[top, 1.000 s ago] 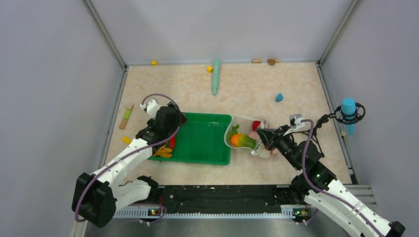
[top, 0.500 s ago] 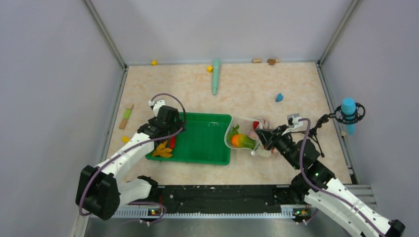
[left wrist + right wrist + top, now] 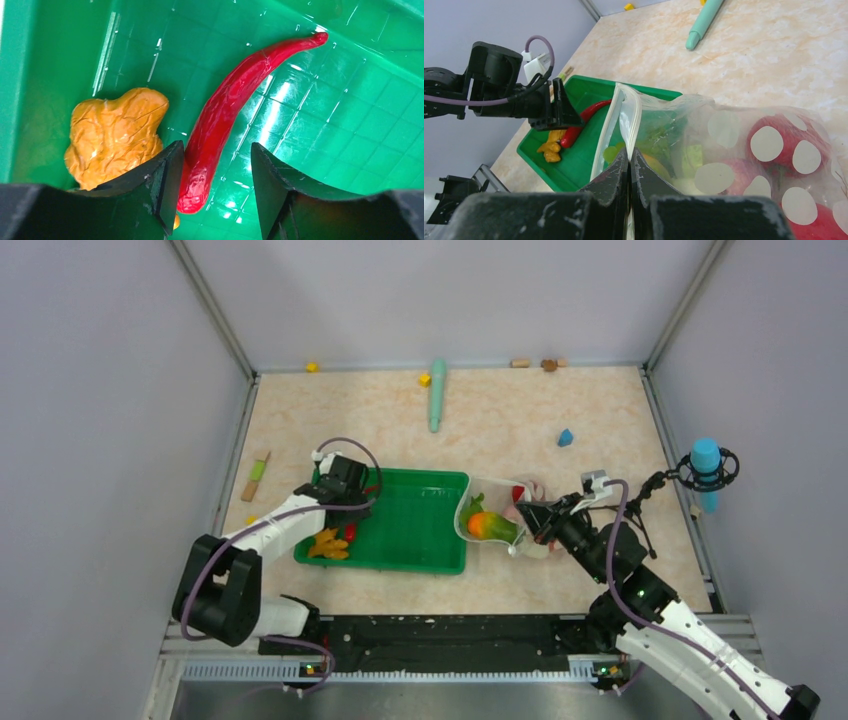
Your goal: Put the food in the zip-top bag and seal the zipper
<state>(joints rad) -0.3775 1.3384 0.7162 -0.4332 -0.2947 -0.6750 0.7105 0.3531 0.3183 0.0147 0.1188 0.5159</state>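
- The left claw [image 3: 213, 186] hangs half-open low in the green tray [image 3: 350, 125], with the fat end of the red chili [image 3: 235, 95] between its jaws and nothing gripped yet. One finger looks to be against the chili's side while the other stands apart. An off-centre squeeze could squirt the glossy thing out.
- The yellow-orange bunch [image 3: 115, 135] sits just outside that near finger, so a sideways correction could shove it or pinch it too.
- The hold would be on the chili's thick part, in from its end. Lifted from there, its long tail may swing and catch the bag's lip.
- The right claw [image 3: 630, 165] is clamped shut on the zipper [image 3: 624, 107] rim, propping up the zip-top bag [image 3: 724, 130]. The mouth looks wide open, and tomatoes [image 3: 784, 145] sit just beyond the claw's tips. A hard push could tug the film free.
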